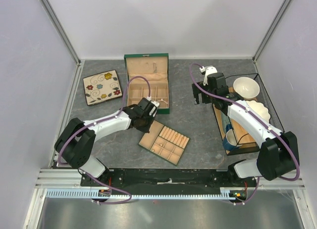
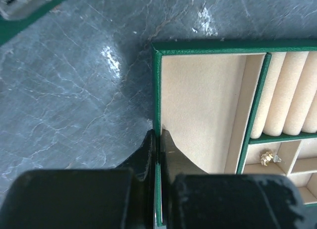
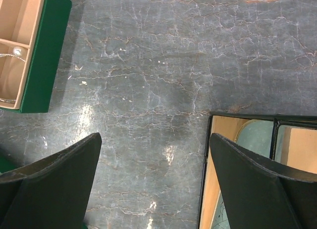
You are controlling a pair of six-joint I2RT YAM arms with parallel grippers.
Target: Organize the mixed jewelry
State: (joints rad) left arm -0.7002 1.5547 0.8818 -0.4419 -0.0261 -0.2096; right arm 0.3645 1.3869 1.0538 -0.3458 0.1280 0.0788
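- A thin silvery bangle (image 3: 18, 51) lies in a tan-lined compartment of the open green jewelry box (image 3: 47, 50). Only part of its hoop shows at the edge of the right wrist view.
- A tiny gold piece (image 2: 267, 158) sits in one of the small square compartments of the divided tray (image 2: 208, 46), just below the ring rolls (image 2: 290, 90).
- The left gripper (image 2: 158, 135) is clamped tight on that tray's green rim, one finger outside on the table side and one inside the large bare compartment.
- The tray lies askew on the grey marbled table (image 1: 198, 135), just in front of the box's near right corner.
- The right gripper (image 3: 154, 136) hangs over bare table with its jaws spread wide, grasping nothing. It is between the box and the black wire rack (image 3: 237, 115).
- The rack stands at the right edge and carries white bowls (image 1: 246, 87) and a blue mug (image 1: 230, 139).
- A square floral plate (image 1: 102, 87) rests to the left of the box.
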